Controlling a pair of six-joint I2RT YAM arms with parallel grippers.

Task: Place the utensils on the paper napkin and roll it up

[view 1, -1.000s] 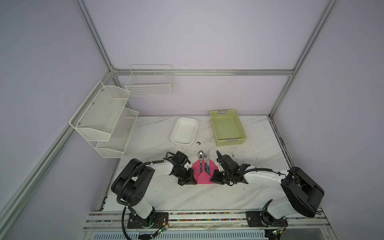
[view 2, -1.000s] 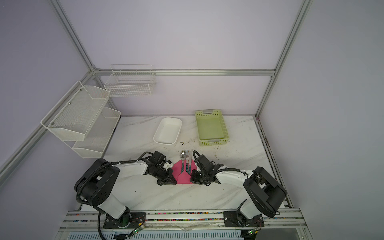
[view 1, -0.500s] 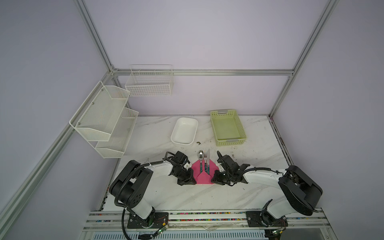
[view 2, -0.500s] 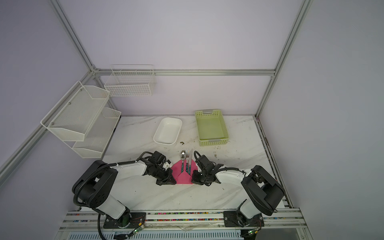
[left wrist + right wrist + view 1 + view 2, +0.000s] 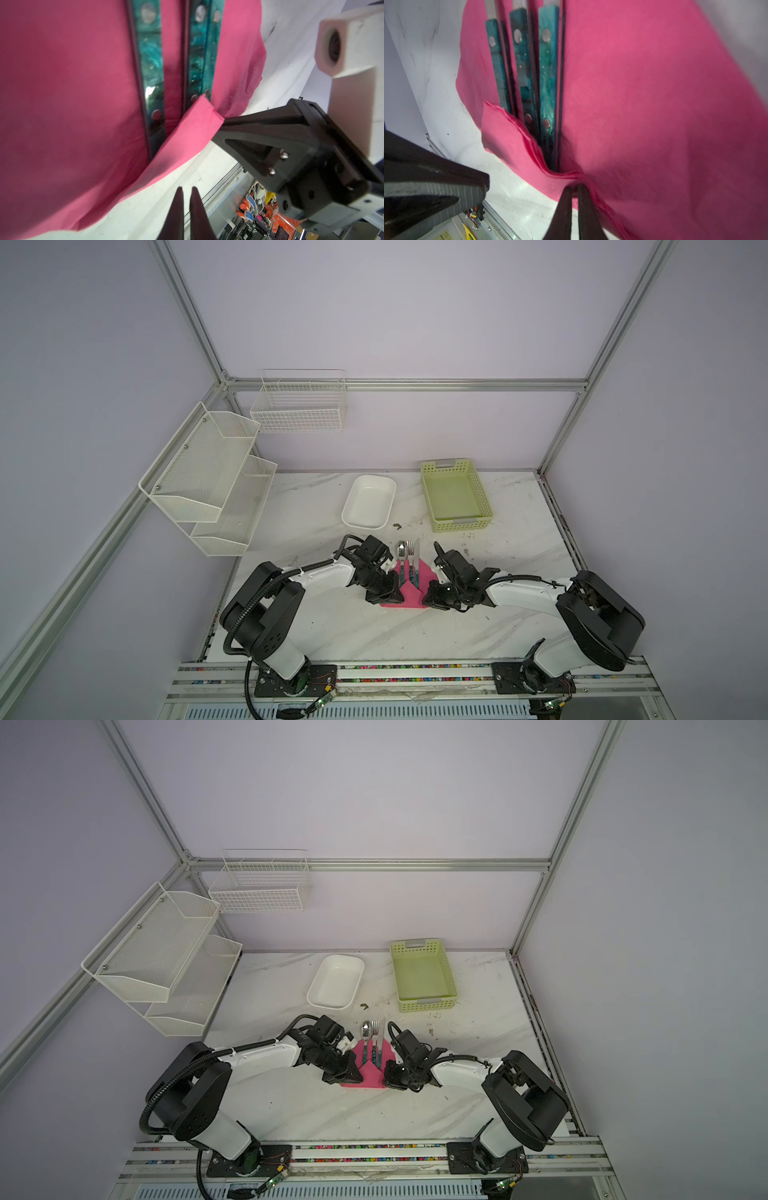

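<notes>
The right gripper (image 5: 575, 188) is pinched nearly closed on the napkin (image 5: 654, 104). It grips a layered, folded-up edge at the near end of the handles. The left gripper (image 5: 186, 190) has its fingers almost together, with only a sliver between them, and holds nothing. Its tips sit just off the napkin's edge, over the table (image 5: 145, 207). In both top views the two grippers flank the napkin's near end.

The one pink napkin (image 5: 409, 598) lies on the table between them, its near part folded up over the handle ends. Three utensils (image 5: 523, 62) lie on it side by side, each with a teal handle and silver rivets. In a top view the heads of the spoon (image 5: 401, 549), fork (image 5: 410, 548) and knife (image 5: 417, 547) reach past the napkin's far edge.

Farther back stand one white dish (image 5: 345, 516) and one green basket (image 5: 461, 525). On the left walls hang one two-tier mesh shelf (image 5: 208, 477) and one wire rack (image 5: 299, 406).

A yellow label (image 5: 444, 233) shows at the edge of the right wrist view, its print too blurred to read.
</notes>
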